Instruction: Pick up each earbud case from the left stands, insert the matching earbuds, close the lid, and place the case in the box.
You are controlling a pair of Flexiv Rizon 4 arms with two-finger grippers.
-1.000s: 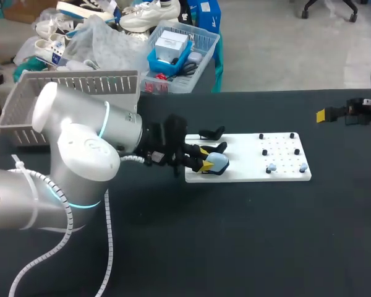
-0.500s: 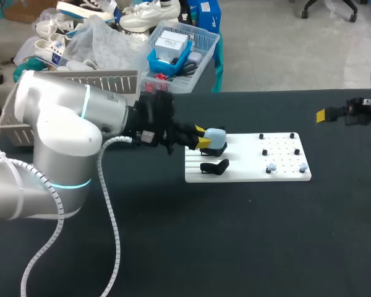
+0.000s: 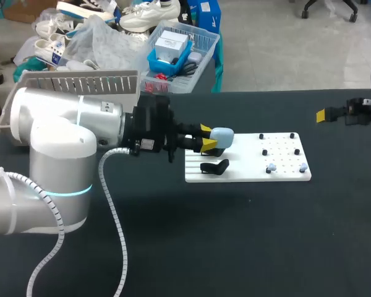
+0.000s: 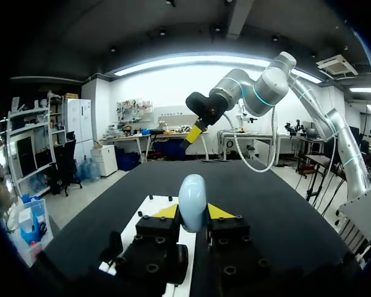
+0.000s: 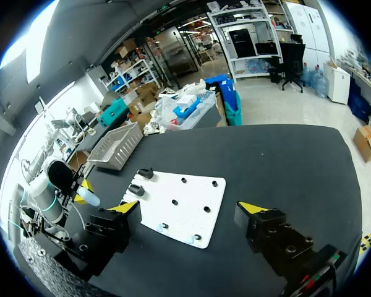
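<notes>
- Clenched in the left gripper (image 3: 204,137): a pale blue earbud case (image 3: 221,137), smooth, glossy and rounded like a pebble, lid closed.
- Pinched from two sides by the bright yellow wedge tips, with the case's domed end poking out past them in the left wrist view (image 4: 191,201).
- Held in the air over the left end of a flat white board (image 3: 247,174), apart from its surface.
- On that end of the board: black curved stands (image 3: 214,167), hard-looking and hooked; two of them visible from the right wrist view, one behind the other.
- Towards the board's right end: a grid of small holes, a few short black pegs (image 3: 262,136), and two tiny pale blue earbuds (image 3: 271,168) lying near the front edge.
- Underneath everything: a matte black table (image 3: 235,241), its surface even and dull.
- At the table's left rear: a grey plastic basket (image 3: 68,83) with slatted walls, well apart from the case.
- Off at the far right: the right gripper (image 5: 190,210), released, its two black fingers with yellow tips spread wide and gripping nothing, hanging above the table beside the board.
</notes>
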